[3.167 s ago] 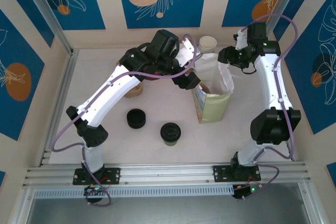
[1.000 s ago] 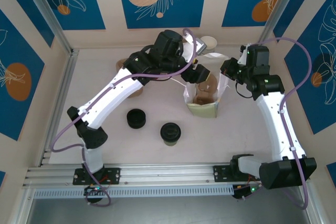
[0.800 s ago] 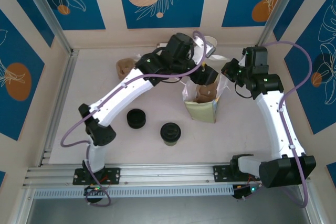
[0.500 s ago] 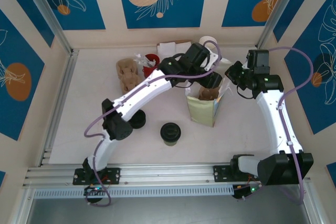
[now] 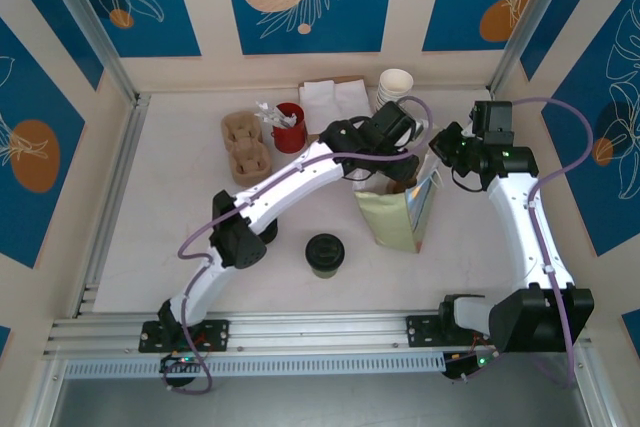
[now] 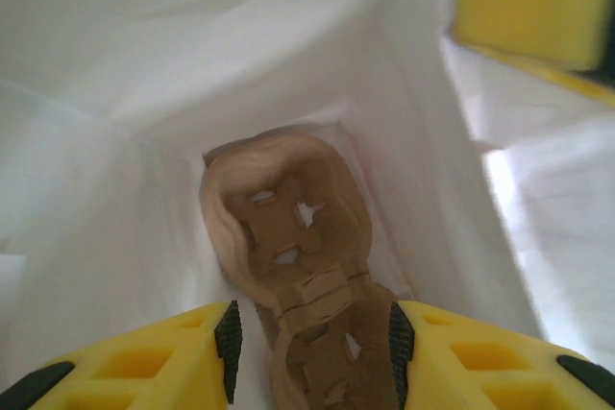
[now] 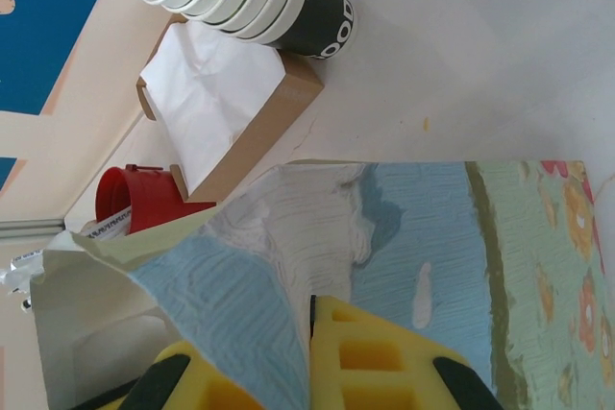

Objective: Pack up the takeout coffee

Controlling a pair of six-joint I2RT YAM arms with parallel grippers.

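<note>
Cardboard carrier (image 6: 286,223) sits in bag (image 6: 183,55), pincer (image 6: 313,338) straddling it

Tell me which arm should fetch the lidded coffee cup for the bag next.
Left, probably. The right gripper is pinching the bag rim, holding it open. The left gripper sits inside the bag over the cup carrier, and the coffee cup stands on its side of the bag.

The pulp cup carrier (image 6: 288,228) ran off the left wrist view's lower edge between the jaws of the left gripper (image 6: 312,333). From above, the arm hid that gripper within the paper bag (image 5: 392,217).
</note>
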